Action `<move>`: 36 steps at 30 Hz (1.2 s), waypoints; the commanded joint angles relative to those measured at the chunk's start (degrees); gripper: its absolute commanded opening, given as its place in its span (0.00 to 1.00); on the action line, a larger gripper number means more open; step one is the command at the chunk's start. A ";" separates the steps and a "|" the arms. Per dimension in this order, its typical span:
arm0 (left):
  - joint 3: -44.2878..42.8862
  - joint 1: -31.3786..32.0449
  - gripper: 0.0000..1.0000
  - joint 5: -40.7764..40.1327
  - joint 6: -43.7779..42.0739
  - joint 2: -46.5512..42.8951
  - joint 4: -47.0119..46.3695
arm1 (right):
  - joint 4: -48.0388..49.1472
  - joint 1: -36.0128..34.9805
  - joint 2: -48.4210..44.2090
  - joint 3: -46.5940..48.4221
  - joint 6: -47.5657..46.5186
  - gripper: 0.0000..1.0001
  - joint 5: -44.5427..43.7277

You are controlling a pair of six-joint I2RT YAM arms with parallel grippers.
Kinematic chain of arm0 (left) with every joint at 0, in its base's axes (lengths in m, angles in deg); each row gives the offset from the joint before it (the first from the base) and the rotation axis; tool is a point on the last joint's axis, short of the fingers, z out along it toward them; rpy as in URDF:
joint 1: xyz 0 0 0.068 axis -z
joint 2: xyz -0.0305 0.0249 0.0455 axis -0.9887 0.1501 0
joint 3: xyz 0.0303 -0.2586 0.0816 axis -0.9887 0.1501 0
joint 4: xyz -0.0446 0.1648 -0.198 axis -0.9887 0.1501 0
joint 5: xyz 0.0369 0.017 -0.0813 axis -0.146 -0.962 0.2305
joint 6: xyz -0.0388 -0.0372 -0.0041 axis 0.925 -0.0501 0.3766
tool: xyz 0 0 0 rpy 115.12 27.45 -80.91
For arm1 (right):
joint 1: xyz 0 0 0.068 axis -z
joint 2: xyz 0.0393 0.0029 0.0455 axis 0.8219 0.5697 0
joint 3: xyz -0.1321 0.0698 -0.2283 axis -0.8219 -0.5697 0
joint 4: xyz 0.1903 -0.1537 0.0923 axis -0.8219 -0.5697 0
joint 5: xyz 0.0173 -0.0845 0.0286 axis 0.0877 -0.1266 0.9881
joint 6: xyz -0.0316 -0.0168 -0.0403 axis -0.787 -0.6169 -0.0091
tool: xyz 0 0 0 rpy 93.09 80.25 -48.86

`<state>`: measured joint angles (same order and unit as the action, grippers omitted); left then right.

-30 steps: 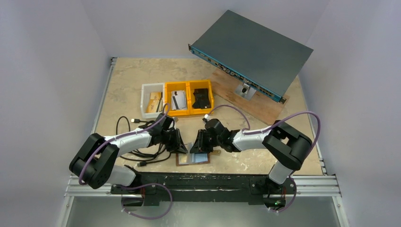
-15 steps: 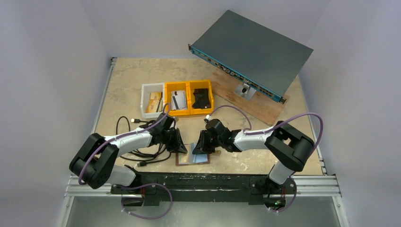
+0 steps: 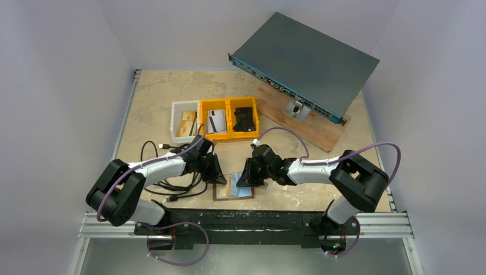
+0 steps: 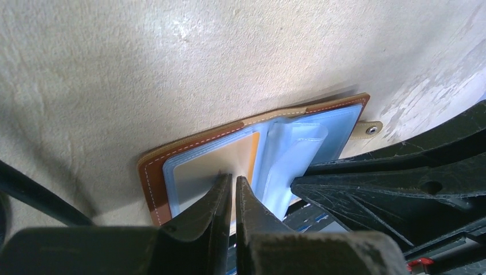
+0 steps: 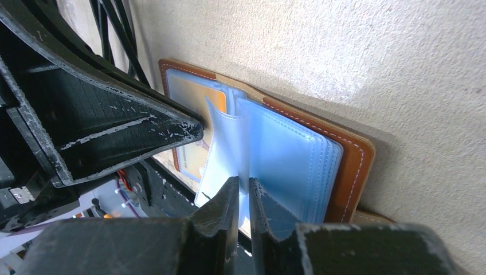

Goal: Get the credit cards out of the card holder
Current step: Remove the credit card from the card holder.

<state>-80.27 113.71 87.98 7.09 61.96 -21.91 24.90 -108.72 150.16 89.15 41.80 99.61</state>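
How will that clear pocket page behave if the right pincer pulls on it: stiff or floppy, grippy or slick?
Probably floppy: the pocket page curls up off the card holder. Likely slick, given its glossy sheen. The thin holder looks light, so a pull may drag it across the table.

On the tan table [image 3: 160, 91], a white bin [image 3: 184, 106] and two joined yellow bins [image 3: 228, 119] are sitting at eleven o'clock, a chunky black object [image 3: 244, 119] lying in the rightmost. A grey metal box [image 3: 306, 60] is tilting over a wooden board [image 3: 312, 129] at one o'clock. Black cables [image 3: 166, 186] are sprawling at eight o'clock.
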 commanded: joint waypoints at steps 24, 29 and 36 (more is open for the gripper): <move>-13.62 10.01 0.08 3.25 1.16 5.34 -1.09 | -19.76 0.37 -20.05 3.34 -2.91 0.23 -14.67; -14.93 11.47 0.07 5.24 2.96 14.04 -6.22 | -22.49 0.41 -22.15 2.47 -2.82 0.23 -16.49; -15.02 11.74 0.08 4.88 2.89 16.43 -7.10 | -22.96 0.38 -20.54 1.96 -3.50 0.23 -16.94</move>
<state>-94.00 125.23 93.31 10.09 79.19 -27.02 3.19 -108.46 128.94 90.59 39.57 85.54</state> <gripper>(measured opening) 0.076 0.231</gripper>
